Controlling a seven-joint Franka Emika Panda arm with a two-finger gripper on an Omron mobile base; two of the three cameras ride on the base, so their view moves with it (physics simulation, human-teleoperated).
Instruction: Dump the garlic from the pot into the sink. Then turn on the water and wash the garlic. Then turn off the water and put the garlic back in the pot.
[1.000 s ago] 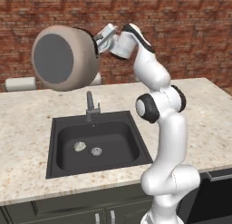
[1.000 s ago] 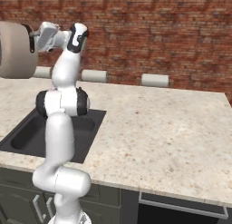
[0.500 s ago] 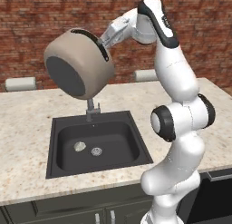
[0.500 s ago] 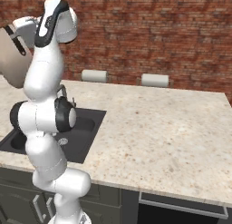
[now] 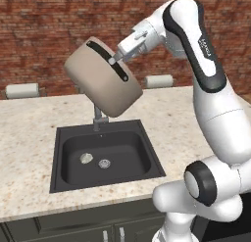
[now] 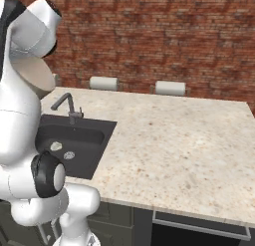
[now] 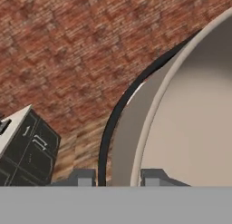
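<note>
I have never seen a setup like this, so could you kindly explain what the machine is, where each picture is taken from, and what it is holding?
It is a white robot arm on a drivable base in a simulated kitchen. Two pictures come from cameras on the base, behind the arm to its left and right; the third looks along the gripper itself. The gripper is shut on the dark handle of the pot, held tilted in the air above the faucet. The hand view looks past the pot's rim into its pale inside. Below, the dark sink is set into a speckled counter. The garlic lies on the sink floor beside the silver drain. Pale stools stand behind the counter, by the brick wall.
</note>
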